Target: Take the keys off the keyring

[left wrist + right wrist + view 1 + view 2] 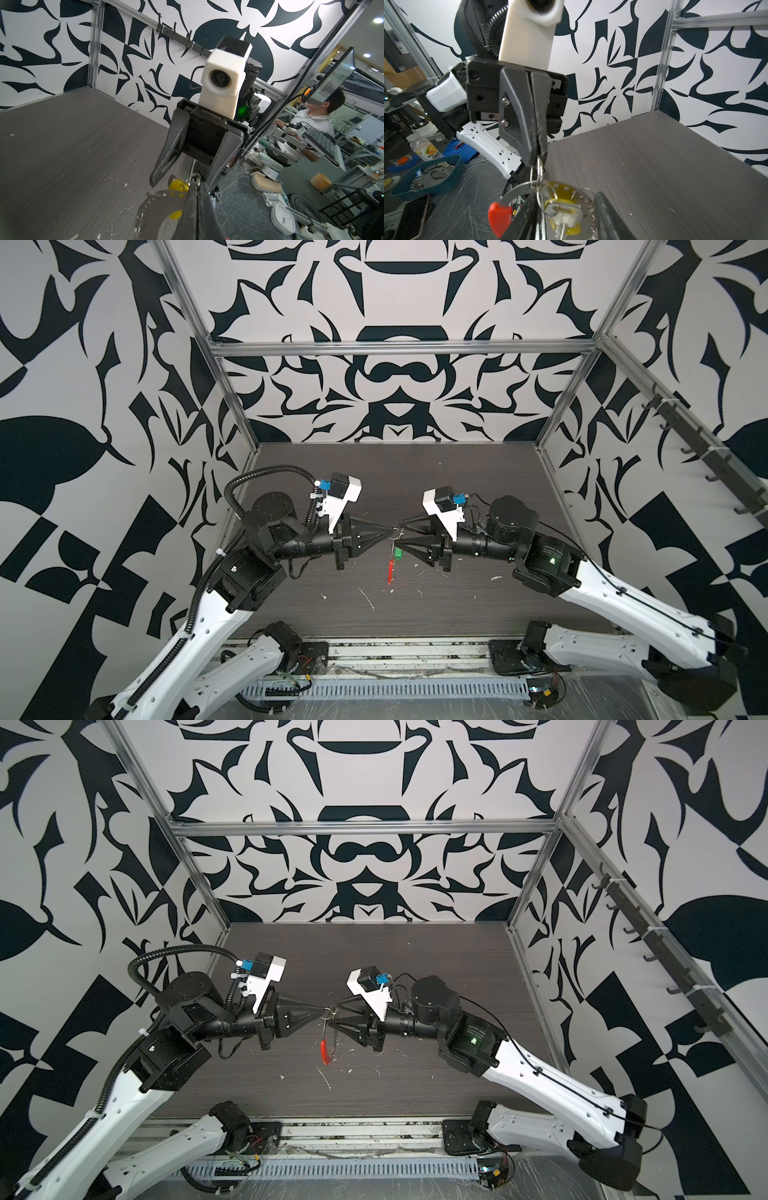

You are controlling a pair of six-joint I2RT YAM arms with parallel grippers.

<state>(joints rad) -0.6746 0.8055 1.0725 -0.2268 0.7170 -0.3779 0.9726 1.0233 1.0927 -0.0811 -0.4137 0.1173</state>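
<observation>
Above mid-table, the left gripper [390,529] is clamped shut on a small silver ring [537,166]. The keyring [390,572] dangles toward 6 o'clock, long axis 12-to-6. At its 3 o'clock the right gripper [404,536] gapes, jaws straddling the yellow key [562,209], so it looks the nearer.

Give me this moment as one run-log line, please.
left gripper: shut on small ring | right gripper: jaws apart around yellow key | keyring: hanging above table | green key: not yet off
</observation>
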